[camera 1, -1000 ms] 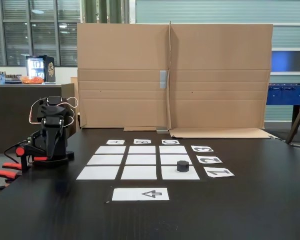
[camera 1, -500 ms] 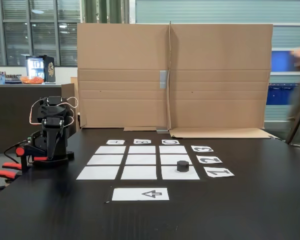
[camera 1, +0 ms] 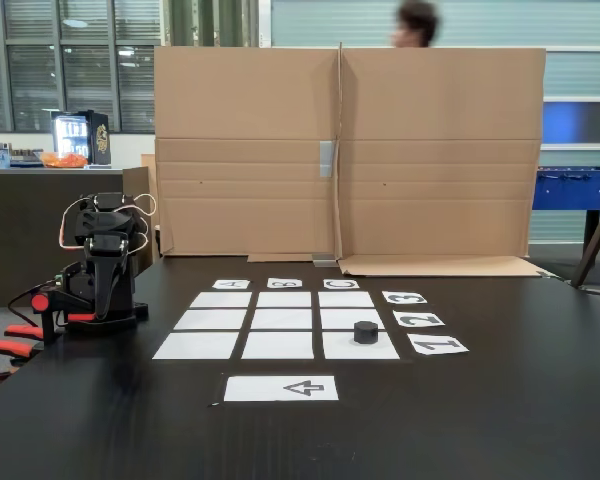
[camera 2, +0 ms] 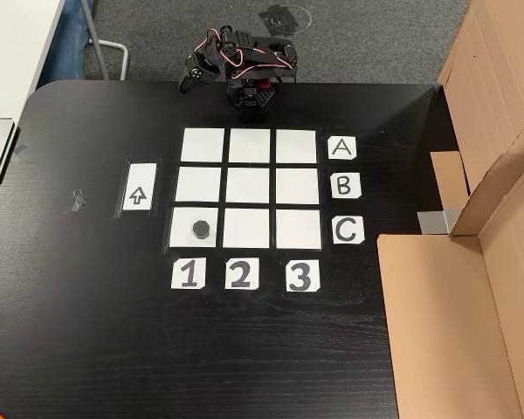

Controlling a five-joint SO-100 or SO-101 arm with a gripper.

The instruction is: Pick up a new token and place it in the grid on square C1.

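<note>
The black token (camera 1: 366,331) lies on square C1 (camera 1: 382,350), the near right corner of the grid (camera 1: 280,320) in the fixed view. From above, the token (camera 2: 200,229) sits in square C1 (camera 2: 182,241), where row C meets column 1 of the grid (camera 2: 249,188). The arm (camera 1: 104,265) is folded up at the table's left edge, well away from the grid. Its gripper (camera 2: 189,82) hangs beside the base, holding nothing; its jaws are too small and dark to read.
A white sheet with an arrow (camera 1: 281,388) lies in front of the grid. Labels A, B, C (camera 2: 344,185) and 1, 2, 3 (camera 2: 239,275) edge it. A tall cardboard wall (camera 1: 345,150) stands behind the table, with a person's head (camera 1: 416,22) above it.
A person has walked behind the cardboard from the right edge to its middle. The arm and the token have not moved.
</note>
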